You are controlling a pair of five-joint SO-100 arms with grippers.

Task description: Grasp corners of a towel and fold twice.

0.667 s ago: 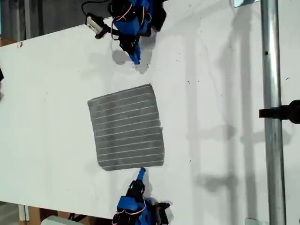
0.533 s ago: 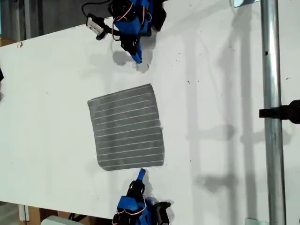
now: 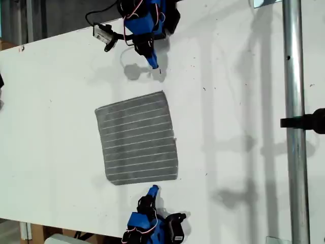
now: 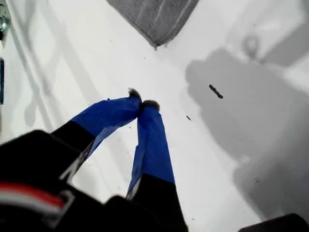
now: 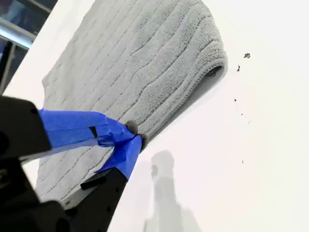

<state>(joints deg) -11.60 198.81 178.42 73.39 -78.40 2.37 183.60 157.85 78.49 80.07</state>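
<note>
Over the last moment my first tool [image 3: 154,64] has swung a little toward the exterior view's right and now points at the towel's nearest corner [image 3: 162,92]. Its shadow has drawn away from it on the bench [image 3: 61,101], so I judge it has lifted slightly. My second tool [image 3: 152,189] has backed off a touch from the towel's near edge. The towel [image 3: 137,137] itself has not shifted: it lies flat and unfolded in the middle of the bench, stripes running across it, between the two arms.

Both tools are clenched and empty. In the first wrist view the tips of the first tool [image 4: 142,103] meet over bare bench, with the towel corner [image 4: 155,45] ahead and clearly apart. In the second wrist view the second tool [image 5: 134,131] sits just beside the towel's hem [image 5: 135,63], and I see no cloth pinched between the tips.

So no fold has begun. I'd say both are lining up for corner grasps and must spread their jaws first.

Nothing blocks either approach. A small dark mark [image 4: 216,91] sits on the bench near the first tool. A metal pole [image 3: 294,127] with a black clamp [image 3: 310,121] stands well off at the exterior view's right.
</note>
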